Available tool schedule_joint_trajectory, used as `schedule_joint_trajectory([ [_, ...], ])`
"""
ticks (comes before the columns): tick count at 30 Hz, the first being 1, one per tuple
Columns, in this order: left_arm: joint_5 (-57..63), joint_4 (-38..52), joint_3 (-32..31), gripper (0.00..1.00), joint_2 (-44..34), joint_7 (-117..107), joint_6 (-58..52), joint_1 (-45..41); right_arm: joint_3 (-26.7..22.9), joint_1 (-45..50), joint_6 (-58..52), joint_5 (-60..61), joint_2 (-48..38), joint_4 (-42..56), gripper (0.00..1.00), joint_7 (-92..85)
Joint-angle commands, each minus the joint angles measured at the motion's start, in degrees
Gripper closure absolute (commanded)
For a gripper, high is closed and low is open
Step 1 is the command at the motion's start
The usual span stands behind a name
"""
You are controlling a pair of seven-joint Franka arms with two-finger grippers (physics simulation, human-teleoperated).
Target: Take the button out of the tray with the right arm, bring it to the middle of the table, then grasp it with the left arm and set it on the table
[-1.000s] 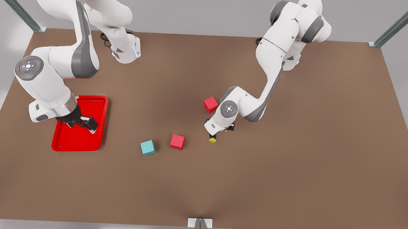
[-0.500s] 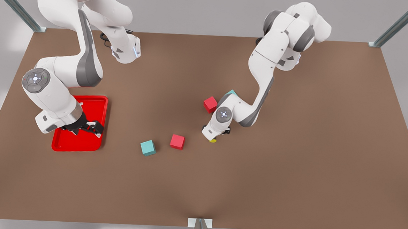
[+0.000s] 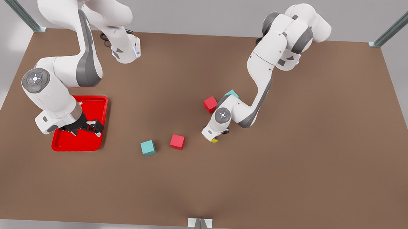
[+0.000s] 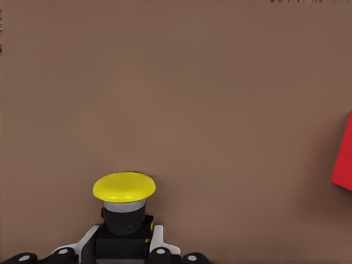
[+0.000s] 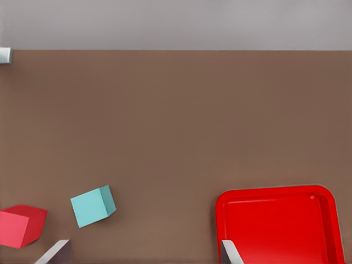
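Button (image 4: 124, 187) base hidden between left gripper (image 4: 125, 242) fingers

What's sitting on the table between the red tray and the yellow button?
In the front view, a teal cube and a red cube sit on the table between the tray and the button; the left gripper holds the button.
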Motion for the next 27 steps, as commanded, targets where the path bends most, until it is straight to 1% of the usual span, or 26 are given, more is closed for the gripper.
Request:
schedule_joint_trajectory([
  [1, 0.0, 0.03, 0.0, 0.46, -0.07, -0.45, 0.04, 0.0, 0.02, 0.0, -0.02, 0.04, -0.06, 0.03, 0.0, -2.86],
  [3, -0.09, 0.11, 0.0, 0.49, -0.15, -0.54, -0.05, -0.08, 0.02, 0.0, -0.02, 0.04, -0.06, 0.03, 0.0, -2.86],
  [5, -0.09, 0.11, 0.0, 0.55, -0.15, -0.54, -0.13, -0.17, 0.02, 0.0, -0.02, 0.04, -0.06, 0.03, 0.0, -2.86],
  [8, -0.09, 1.87, 0.09, 0.55, -0.33, -0.54, -1.45, -0.08, 0.02, -0.09, -0.02, 0.04, -0.06, 0.03, 0.0, -2.86],
  [10, -0.18, 3.72, 0.44, 0.55, -0.77, -0.62, -6.19, 0.18, 0.02, -0.09, -0.02, 0.04, -0.06, 0.03, 0.0, -2.86],
  [11, -0.18, 5.21, 4.3, 0.55, -1.38, -2.03, -11.64, -0.52, 0.02, -0.09, -0.02, 0.04, -0.06, 0.03, 0.0, -2.86],
  [12, 1.74, 7.66, 9.47, 0.55, -1.38, -5.09, -18.04, -2.71, 0.02, -0.09, -0.02, 0.04, -0.06, 0.03, 0.0, -2.86],
  [13, 4.13, 8.99, 13.27, 0.55, -1.38, -8.61, -22.98, -3.42, 0.02, -0.09, -0.02, 0.04, -0.06, 0.03, 0.0, -2.86],
  [14, 6.76, 9.08, 15.29, 0.55, -1.38, -18.25, -24.13, -3.42, 0.02, -0.09, -0.02, 0.04, -0.06, 0.03, 0.0, -2.86],
  [16, 10.96, 9.34, 19.33, 0.55, -1.21, -45.48, -24.13, -3.42, 0.02, -0.18, -0.02, 0.04, -0.06, 0.03, 0.0, -2.86],
  [17, 18.26, 10.31, 19.34, 0.54, -1.03, -59.91, -24.13, -3.07, 0.02, -0.18, -0.02, 0.04, -0.06, 0.03, 0.0, -2.86],
  [19, 28.2, 10.22, 19.69, 0.54, -0.42, -76.27, -26.84, -2.98, 0.02, -0.18, -0.02, 0.04, -0.06, 0.03, 0.0, -2.86],
  [20, 32.59, 10.22, 19.69, 0.54, -0.42, -85.84, -29.75, -2.98, 0.02, -0.18, -0.02, 0.04, -0.06, 0.03, 0.0, -2.86],
  [22, 40.42, 10.05, 19.69, 0.54, 0.46, -106.51, -31.77, -2.19, 0.02, -0.18, -0.02, 0.04, -0.06, 0.03, 0.0, -2.86],
  [25, 49.92, 6.97, 19.6, 0.54, 3.8, -119.97, -41.0, -1.58, 0.02, -0.18, -0.02, 0.04, -0.06, 0.03, 0.0, -2.86],
  [27, 53.35, 6.97, 19.6, 0.54, 5.82, -126.74, -42.5, -1.75, 0.02, -0.18, -0.02, 0.04, -0.06, 0.03, 0.0, -2.86],
])
